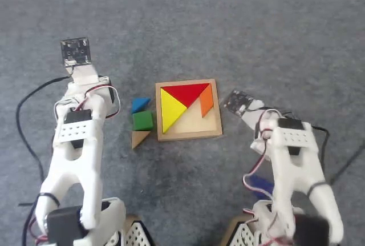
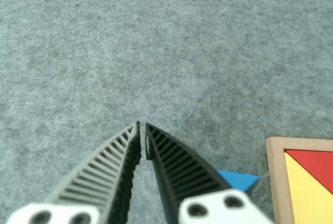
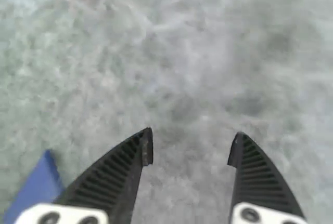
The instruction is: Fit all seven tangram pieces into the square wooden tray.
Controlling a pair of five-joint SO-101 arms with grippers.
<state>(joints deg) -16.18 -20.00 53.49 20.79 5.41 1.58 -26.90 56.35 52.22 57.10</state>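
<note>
From above, the square wooden tray (image 1: 189, 136) sits on the fuzzy grey counter (image 1: 256, 40), holding a red triangle (image 1: 185, 93), a yellow triangle (image 1: 171, 111) and an orange piece (image 1: 206, 102). Just left of it lie a light blue piece (image 1: 140, 105), a green square (image 1: 142, 121) and a tan triangle (image 1: 140, 138). A dark blue piece (image 1: 261, 184) is mostly hidden under the right arm.

At the left wrist, the ribbed black fingers (image 2: 177, 167) of the left gripper (image 2: 142, 125) are closed on nothing, one covering part of the light blue piece (image 2: 238, 179).

At the right wrist, the right gripper (image 3: 193, 133) has its fingers (image 3: 119, 172) apart and empty, with the dark blue piece (image 3: 36, 187) cut off beside them.
</note>
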